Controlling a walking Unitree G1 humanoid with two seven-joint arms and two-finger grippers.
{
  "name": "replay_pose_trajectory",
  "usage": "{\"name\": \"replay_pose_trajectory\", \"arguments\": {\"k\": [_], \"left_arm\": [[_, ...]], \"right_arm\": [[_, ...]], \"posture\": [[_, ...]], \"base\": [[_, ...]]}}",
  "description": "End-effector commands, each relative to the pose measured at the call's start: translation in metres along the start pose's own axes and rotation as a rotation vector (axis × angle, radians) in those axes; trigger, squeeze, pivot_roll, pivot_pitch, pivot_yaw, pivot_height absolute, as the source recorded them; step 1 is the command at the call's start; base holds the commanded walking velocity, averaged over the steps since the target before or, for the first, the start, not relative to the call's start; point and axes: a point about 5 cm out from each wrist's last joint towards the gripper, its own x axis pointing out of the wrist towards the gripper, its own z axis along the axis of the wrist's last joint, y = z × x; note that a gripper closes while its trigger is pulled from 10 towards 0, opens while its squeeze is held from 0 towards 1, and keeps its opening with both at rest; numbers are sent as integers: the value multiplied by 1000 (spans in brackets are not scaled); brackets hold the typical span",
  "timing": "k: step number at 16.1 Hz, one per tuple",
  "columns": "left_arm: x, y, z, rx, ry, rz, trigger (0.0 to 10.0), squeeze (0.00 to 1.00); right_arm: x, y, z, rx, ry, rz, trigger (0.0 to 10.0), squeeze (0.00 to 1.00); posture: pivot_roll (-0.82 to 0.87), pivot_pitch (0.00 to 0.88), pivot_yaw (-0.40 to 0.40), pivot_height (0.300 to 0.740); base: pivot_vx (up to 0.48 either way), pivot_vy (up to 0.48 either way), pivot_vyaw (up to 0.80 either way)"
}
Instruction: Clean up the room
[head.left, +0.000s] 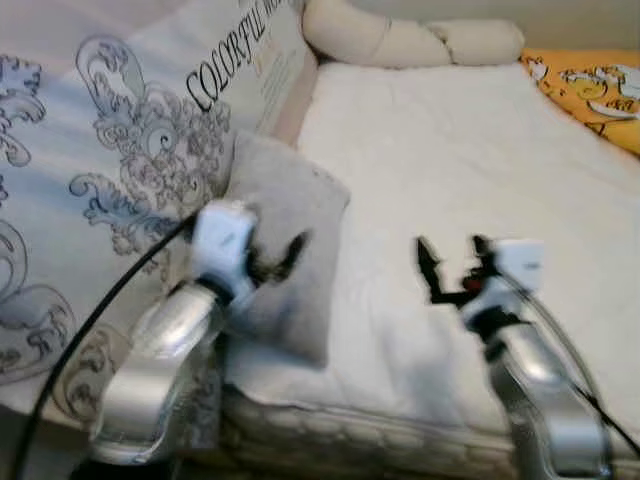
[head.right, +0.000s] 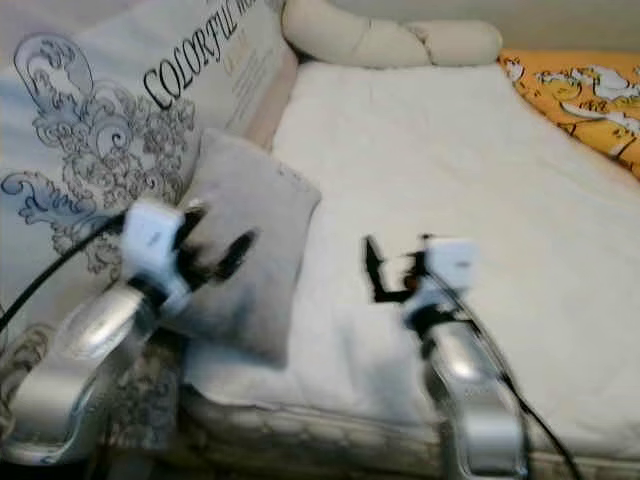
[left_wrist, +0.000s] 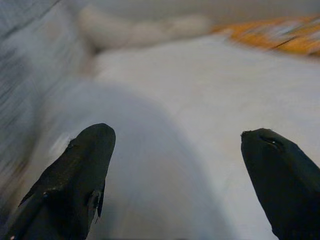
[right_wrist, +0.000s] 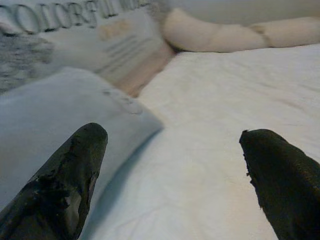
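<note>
Big dark capitals run slantwise across the large white padded fabric piece standing along the left side of the bed, and they read "COLORFUL", followed by a second word that gets cut off after what looks like a "W". Just under them sits a smaller gold line, and further lines of fine print below that, all too blurred to read.
</note>
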Motion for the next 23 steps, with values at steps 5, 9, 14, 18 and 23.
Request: {"name": "replay_pose_trajectory", "arguments": {"k": [5,9,14,18,23], "left_arm": [[-17,22,-21,-89,53,195,10000,1000],[-20,21,-22,-55,65,202,10000,1000],[-18,12,-25,-55,78,157,10000,1000],[-12,8,-29,-116,77,160,10000,1000],[-11,2,-31,-103,86,135,10000,1000]], "right_arm": [[-4,-12,-4,17,59,-92,10000,1000],[-6,-18,-8,1,103,-105,10000,1000],[-7,-29,-8,38,101,-182,10000,1000],[-13,-36,-4,-58,109,-192,10000,1000],[-13,-38,-4,-12,101,-189,10000,1000]], "posture": [[7,0,38,740],[32,0,21,740],[-11,0,48,740],[-50,0,44,740],[-37,0,36,740]], "base": [[0,-447,0],[0,-480,0],[0,-480,0],[0,-480,0],[0,-480,0]]}}
